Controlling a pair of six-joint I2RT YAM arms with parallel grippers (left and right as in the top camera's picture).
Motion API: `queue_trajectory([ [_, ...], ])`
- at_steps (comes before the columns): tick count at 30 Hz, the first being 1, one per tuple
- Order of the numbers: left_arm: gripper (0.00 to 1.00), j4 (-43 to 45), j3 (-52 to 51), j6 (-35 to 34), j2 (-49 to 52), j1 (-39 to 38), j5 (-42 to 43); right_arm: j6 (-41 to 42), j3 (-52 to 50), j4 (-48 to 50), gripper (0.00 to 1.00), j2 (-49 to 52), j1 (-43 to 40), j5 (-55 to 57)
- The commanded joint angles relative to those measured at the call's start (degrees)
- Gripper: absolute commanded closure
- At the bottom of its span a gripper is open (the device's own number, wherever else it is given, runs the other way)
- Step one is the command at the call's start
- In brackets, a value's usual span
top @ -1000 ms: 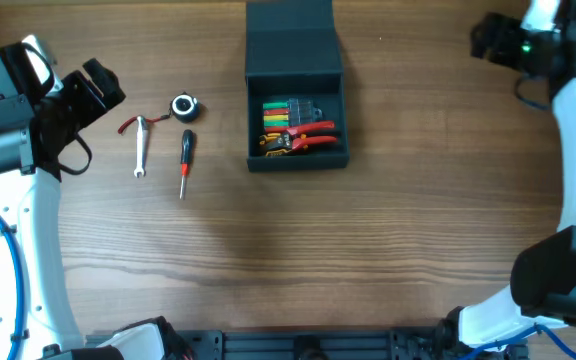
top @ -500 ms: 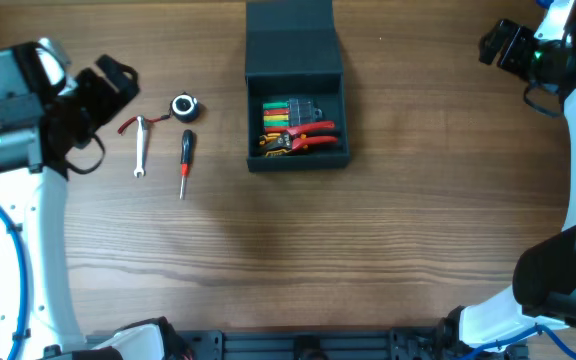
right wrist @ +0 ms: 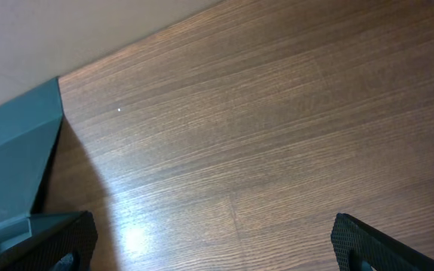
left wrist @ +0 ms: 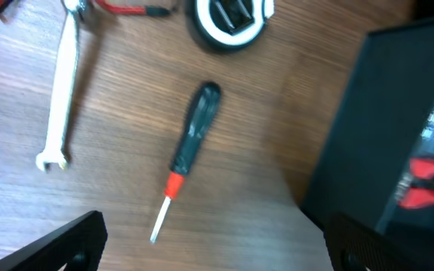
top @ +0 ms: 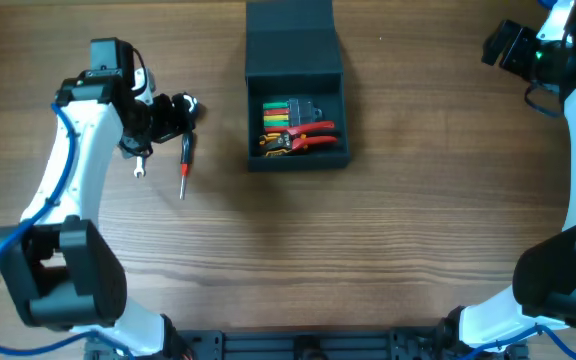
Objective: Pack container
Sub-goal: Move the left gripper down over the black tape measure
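Note:
The dark container (top: pixel 295 160) stands open at top centre, its flap lid (top: pixel 291 38) folded back; coloured bits and red-handled pliers (top: pixel 306 135) lie inside. Its wall also shows in the left wrist view (left wrist: pixel 368 120). A black-and-red screwdriver (top: pixel 185 160) (left wrist: pixel 188 147), a silver wrench (top: pixel 139 166) (left wrist: pixel 62 90) and a round tape measure (left wrist: pixel 230 19) lie left of it. My left gripper (top: pixel 173 113) (left wrist: pixel 213 248) is open above the screwdriver and holds nothing. My right gripper (top: pixel 503 45) (right wrist: pixel 213 248) is open and empty at the far right.
A red-and-black cord (left wrist: pixel 130 7) lies by the wrench head. The right wrist view shows bare wood and the container's teal lid (right wrist: pixel 13 162) at the left edge.
My left arm has swung right and down from the table's left edge to above the tape measure and screwdriver. The right gripper has barely shifted.

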Motion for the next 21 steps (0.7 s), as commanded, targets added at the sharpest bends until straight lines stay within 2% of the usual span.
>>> queue_trajectory([
  [1, 0.02, 2.43, 3.85, 3.8, 0.17, -1.49, -9.51, 1.07, 0.02, -0.02, 0.0, 0.76, -0.22, 1.03],
  [6, 0.02, 7.13, 13.55, 10.27, 1.68, -1.79, -13.03, 1.11, 0.02, -0.22, 0.0, 0.76, -0.22, 1.01],
  [9, 0.02, 6.64, 20.11, 15.06, 8.15, -1.86, -14.4, 1.22, 0.02, -0.94, 0.0, 0.76, -0.22, 1.01],
  [11, 0.05, 3.93, 23.61, 19.06, 13.77, -2.23, -14.97, 1.27, 0.02, -1.51, 0.0, 0.76, -0.2, 1.01],
  [13, 0.13, -0.42, 27.26, 22.73, 20.57, -3.61, -18.58, 1.25, 0.02, -2.32, 0.0, 0.76, -0.22, 0.98],
  [15, 0.18, -1.18, 28.0, 23.32, 23.43, -4.61, -19.28, 1.27, 0.02, -3.04, 0.0, 0.76, -0.2, 0.98],
  [21, 0.1, -0.31, 28.0, 23.45, 25.7, -6.47, -13.88, 1.27, 0.02, -5.18, 0.0, 0.76, -0.2, 0.98],
])
